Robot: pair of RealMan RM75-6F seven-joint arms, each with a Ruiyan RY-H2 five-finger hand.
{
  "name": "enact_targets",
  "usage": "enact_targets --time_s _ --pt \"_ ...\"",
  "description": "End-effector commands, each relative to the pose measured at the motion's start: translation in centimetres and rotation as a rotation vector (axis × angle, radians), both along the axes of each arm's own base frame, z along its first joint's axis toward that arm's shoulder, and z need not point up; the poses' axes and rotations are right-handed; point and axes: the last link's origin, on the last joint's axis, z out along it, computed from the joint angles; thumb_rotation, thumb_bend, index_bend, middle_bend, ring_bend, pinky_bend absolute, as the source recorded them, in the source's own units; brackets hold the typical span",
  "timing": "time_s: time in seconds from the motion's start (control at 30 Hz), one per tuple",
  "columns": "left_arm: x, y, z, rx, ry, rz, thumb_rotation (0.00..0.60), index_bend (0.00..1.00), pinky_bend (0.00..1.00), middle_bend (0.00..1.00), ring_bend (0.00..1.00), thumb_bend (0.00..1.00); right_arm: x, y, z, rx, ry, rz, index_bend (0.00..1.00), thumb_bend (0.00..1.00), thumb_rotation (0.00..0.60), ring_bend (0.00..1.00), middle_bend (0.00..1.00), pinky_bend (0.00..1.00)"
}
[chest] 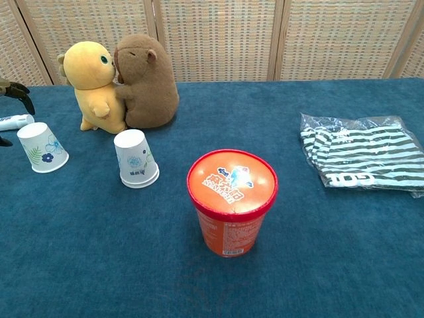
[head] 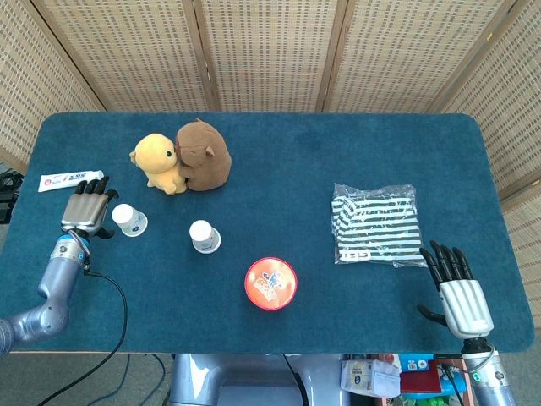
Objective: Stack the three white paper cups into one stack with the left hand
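A: Head view: the left hand [head: 88, 210], fingers spread and holding nothing, sits at left beside the lone cup [head: 129, 219]. I'd call this the reach; next comes closing round it.

B: Chest view: that inverted floral cup [chest: 42, 147] stands far left; the doubled cup [chest: 136, 158] looks already nested.

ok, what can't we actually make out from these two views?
- Left hand: chest view's left edge cuts off all but some fingertips; head view can't settle whether it touches the left cup.
- Middle cup: a double rim hints at two nested cups, so the count stays unsure.
- Right hand: outside the chest view.
- Tube: print too small to read; mostly cut off in chest view.
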Motion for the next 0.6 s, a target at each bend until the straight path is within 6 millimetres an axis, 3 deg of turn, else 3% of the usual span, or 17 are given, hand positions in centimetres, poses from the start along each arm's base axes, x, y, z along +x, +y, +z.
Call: enact_targets --time_s 0.03,0.27,0.6 --pt "0.0 0.1 -0.3 -0.003 0.001 0.003 0.600 0.24 0.00 0.00 0.00 0.24 0.0 0.0 0.0 0.000 -0.001 -0.002 0.00 0.00 0.600 0.00 0.00 0.00" --pt "0.2 0.3 -1.2 -0.011 -0.008 0.004 0.600 0.25 0.00 0.00 0.00 0.24 0.0 0.0 0.0 0.004 -0.001 0.000 0.00 0.00 0.600 0.00 0.00 0.00" --pt "0.3 0.6 -1.5 -0.003 -0.007 0.010 0.600 0.38 0.00 0.00 0.00 0.24 0.0 0.0 -0.1 0.007 0.000 0.004 0.00 0.00 0.600 0.00 0.00 0.00"
